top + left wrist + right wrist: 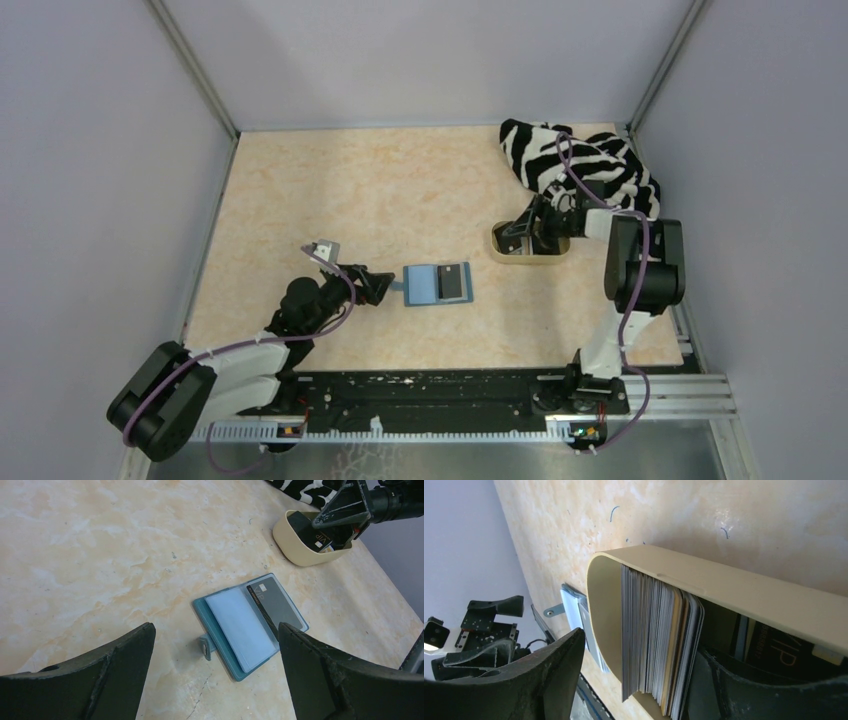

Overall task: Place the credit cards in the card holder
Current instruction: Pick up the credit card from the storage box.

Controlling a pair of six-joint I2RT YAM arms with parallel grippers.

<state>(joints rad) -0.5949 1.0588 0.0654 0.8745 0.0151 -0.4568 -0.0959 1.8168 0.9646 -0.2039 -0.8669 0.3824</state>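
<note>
- The card holder (438, 284) lies opened flat on the surface (380, 190), near the middle and just beyond the left tool (216, 630).
- One black card (272, 602) is already seated in the holder's right-hand pocket. The clear sleeve (235, 625) on the left half appears empty. A small clasp tab (205, 647) projects from the near edge.
- The remaining credit cards (674, 670) stand on edge as a tight stack at one end of the tan tray (749, 592). More dark cards lean loosely at the tray's other end. The tray sits well to the right of the holder, beside the zebra-striped cloth (570, 160).
- Left tool: fingers spread wide with nothing between them, aimed at the holder but apart from it.
- Right tool (644, 645): fingers stand apart, one outside the tray's end wall and one inside past the stack. It cannot be determined whether they press on anything.
- Handling, cards: judged light, thin, stiff and slick-faced. A packed stack tends to lift several at once, so separate a single card at its exposed top edge and pinch across the flat faces.
- Handling, holder: judged light and pliable, and liable to slide or fold shut under insertion force. Pin the empty half or the spine with the left tool and keep clear of the pocket mouth.
- Risk: the tray is light and may tip or drag if a finger bears on its wall.
</note>
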